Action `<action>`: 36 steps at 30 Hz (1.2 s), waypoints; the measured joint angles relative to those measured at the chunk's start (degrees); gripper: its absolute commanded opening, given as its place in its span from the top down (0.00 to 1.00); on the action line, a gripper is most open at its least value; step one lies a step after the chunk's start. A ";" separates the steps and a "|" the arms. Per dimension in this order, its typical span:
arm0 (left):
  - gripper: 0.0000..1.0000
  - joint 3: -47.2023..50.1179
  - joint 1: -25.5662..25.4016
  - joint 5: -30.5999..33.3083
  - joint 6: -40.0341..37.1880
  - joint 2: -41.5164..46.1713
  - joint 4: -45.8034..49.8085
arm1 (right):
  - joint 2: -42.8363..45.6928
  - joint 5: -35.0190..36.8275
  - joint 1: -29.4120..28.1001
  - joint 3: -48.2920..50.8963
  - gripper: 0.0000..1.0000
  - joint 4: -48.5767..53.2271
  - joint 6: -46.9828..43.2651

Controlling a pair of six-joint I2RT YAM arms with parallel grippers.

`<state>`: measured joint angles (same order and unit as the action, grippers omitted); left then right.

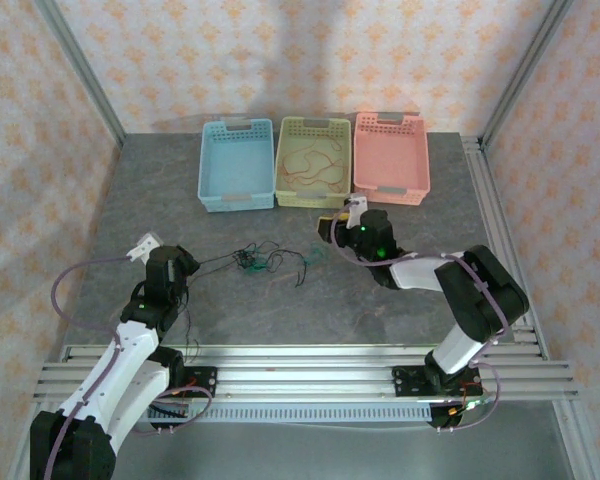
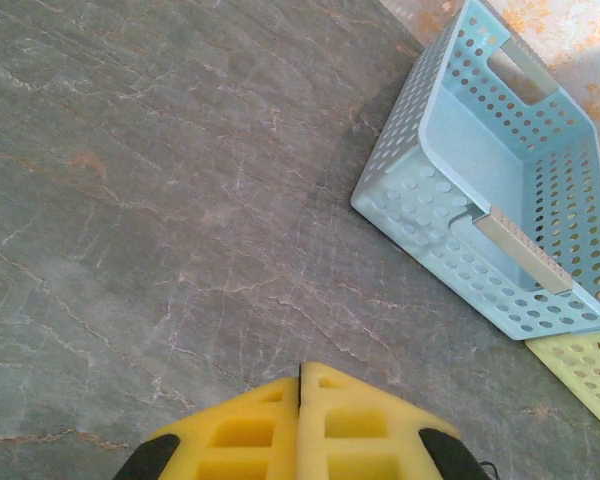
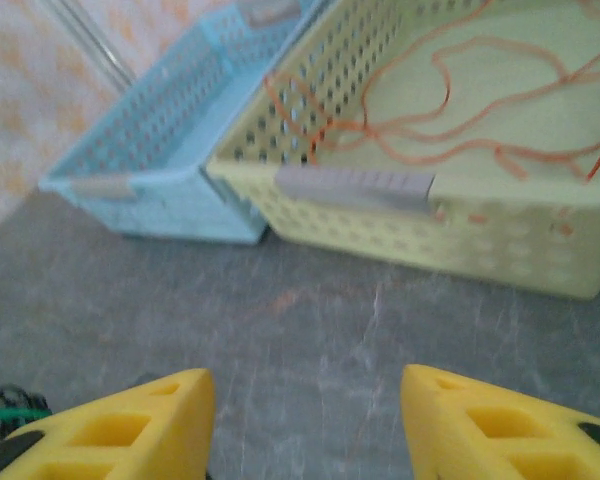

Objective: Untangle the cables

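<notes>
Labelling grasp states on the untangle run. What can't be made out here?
- Top view: the tangle of cables is too thin and small to count strands.
- Left wrist view: the left gripper is shut, but the bottom edge crops it, so a pinched strand cannot be confirmed.
- Right wrist view: the tangle is blurred and cropped by the left edge. The orange cable in the yellow basket runs off the top edge.
</notes>
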<state>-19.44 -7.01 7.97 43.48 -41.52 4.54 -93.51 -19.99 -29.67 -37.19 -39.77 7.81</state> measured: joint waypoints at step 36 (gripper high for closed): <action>1.00 0.00 -0.02 -0.04 0.00 0.00 -0.02 | -5.44 -1.88 -4.31 -5.86 0.46 14.82 -5.75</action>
<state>-19.44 -7.03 7.92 43.48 -41.52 4.51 -98.96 -21.87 -33.98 -43.05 -24.95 2.07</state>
